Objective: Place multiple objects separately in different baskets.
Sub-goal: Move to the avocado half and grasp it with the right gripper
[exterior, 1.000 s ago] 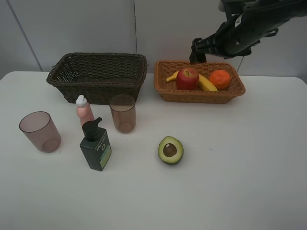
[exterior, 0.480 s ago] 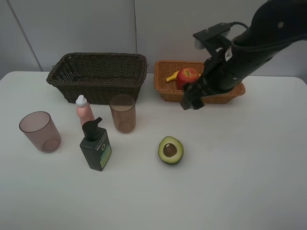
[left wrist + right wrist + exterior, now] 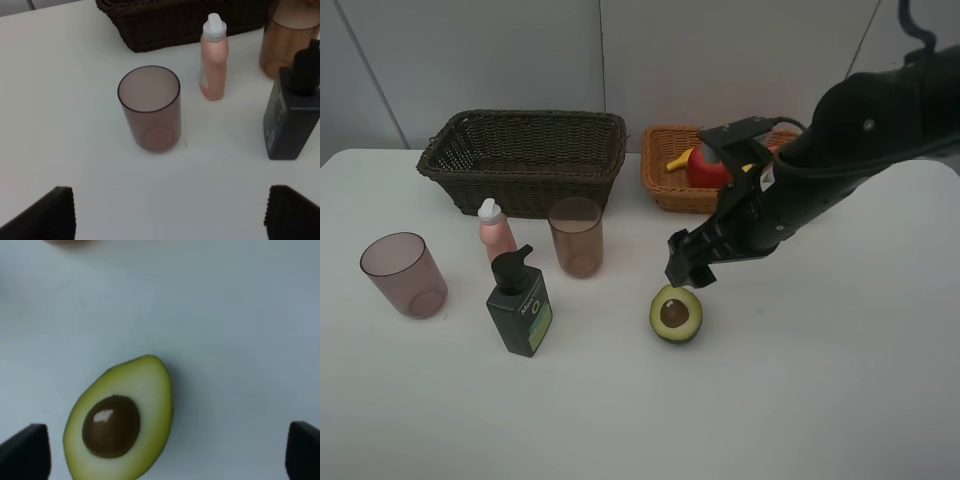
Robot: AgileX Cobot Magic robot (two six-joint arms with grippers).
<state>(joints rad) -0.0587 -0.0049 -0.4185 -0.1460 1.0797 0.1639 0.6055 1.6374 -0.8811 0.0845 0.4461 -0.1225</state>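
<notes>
Hovering close over the halved green avocado, which lies cut face up with its brown pit showing, the right gripper has its two black fingers spread wide; in the right wrist view they stand apart on either side of the fruit and pinch nothing. The avocado rests on the white tabletop around the middle, nearer the front edge than the baskets. The black right arm reaches down across the light orange-tan shallow wicker basket, which sits at the rear edge toward the right and holds a red apple and a yellow banana; the rest of its contents are hidden behind the arm. Beside it, at the rear edge toward the left, stands the dark brown deep wicker basket. Just in front of that basket stand a small pink bottle with white cap and a translucent brownish-pink cup, both upright. A dark green pump bottle stands upright in front of the pink bottle, and a second translucent brownish-pink cup stands near the left edge. The left gripper is seen only in its own wrist view, fingers wide apart and empty above bare tabletop, short of the second cup.
</notes>
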